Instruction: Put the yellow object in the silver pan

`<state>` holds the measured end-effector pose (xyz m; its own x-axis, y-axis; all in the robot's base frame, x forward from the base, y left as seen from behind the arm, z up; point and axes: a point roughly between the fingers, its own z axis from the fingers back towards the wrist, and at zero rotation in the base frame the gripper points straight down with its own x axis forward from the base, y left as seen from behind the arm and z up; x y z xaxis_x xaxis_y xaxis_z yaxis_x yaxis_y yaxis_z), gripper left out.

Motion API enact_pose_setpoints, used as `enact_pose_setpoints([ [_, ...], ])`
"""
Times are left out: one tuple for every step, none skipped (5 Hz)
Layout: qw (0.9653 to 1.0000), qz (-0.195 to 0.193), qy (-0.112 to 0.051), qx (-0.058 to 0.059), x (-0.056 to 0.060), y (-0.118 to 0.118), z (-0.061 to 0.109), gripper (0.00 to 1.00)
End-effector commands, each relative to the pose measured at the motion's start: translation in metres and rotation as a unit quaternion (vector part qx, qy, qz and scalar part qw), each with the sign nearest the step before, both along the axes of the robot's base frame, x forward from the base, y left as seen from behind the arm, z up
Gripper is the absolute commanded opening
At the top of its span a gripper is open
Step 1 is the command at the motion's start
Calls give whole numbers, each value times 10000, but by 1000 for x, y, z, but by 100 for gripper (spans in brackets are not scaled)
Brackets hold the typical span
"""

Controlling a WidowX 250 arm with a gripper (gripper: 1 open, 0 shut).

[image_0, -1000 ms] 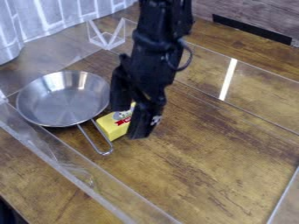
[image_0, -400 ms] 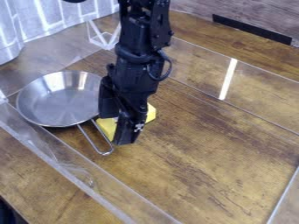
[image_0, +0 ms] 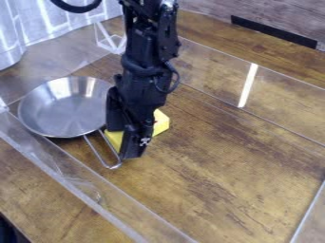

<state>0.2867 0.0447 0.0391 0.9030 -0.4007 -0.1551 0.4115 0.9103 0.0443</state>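
Trouble is most likely at the grasp itself: the hand (image_0: 132,133) hangs pointing straight down with its jaws spread wide around the yellow object (image_0: 143,129), nothing yet held, and the block is largely hidden behind the black fingers, so I cannot tell how squarely they straddle it. If one finger lands on top of the block instead of beside it, the block could be pressed into the counter (image_0: 241,171) or skid away. The block sits just right of the silver pan (image_0: 64,106), close to the pan's wire handle (image_0: 105,157), so a low sweep toward the pan might catch that loop or the rim and shove the pan aside. Count: one yellow block, one pan, one hand.
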Motion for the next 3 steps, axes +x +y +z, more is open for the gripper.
enact_pose_setpoints([
  [9998, 73, -186, -38, 7, 9, 3, 100],
  [9997, 56, -206, -80, 10, 12, -3, 100],
  [9997, 32, -225, -121, 12, 15, -8, 100],
])
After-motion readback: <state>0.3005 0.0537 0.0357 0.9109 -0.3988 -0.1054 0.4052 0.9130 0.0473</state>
